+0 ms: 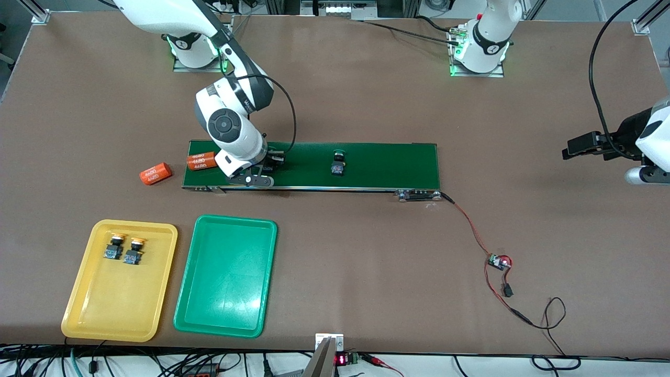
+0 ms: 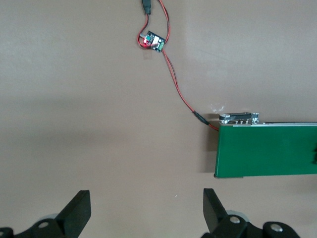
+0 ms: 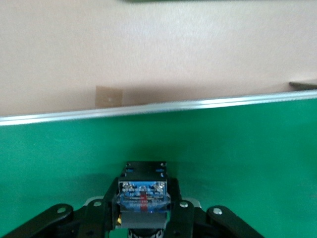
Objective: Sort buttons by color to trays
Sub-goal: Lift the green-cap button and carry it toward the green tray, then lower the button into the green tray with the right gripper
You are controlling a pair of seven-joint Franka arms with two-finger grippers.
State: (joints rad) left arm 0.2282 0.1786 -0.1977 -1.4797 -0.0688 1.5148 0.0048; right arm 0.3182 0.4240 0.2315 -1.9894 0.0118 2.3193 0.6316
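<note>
Two yellow-orange buttons (image 1: 115, 246) (image 1: 135, 251) stand side by side in the yellow tray (image 1: 99, 314). The green tray (image 1: 225, 314) beside it holds nothing. A green button (image 1: 338, 162) lies on the conveyor belt. My right gripper (image 1: 269, 159) is low over the belt toward the right arm's end, shut on another button (image 3: 142, 191); its bluish-grey base shows and its cap is hidden. My left gripper (image 1: 576, 145) hangs open and empty over bare table at the left arm's end; its fingers (image 2: 79, 213) stand wide apart.
The long dark-green conveyor belt (image 1: 387, 165) (image 2: 262, 151) crosses the table's middle. One orange 4680 cylinder (image 1: 201, 161) lies at the belt's end by my right gripper, another (image 1: 155, 173) on the table beside it. A small circuit board (image 1: 500, 262) (image 2: 151, 41) with red wires lies nearer the front camera.
</note>
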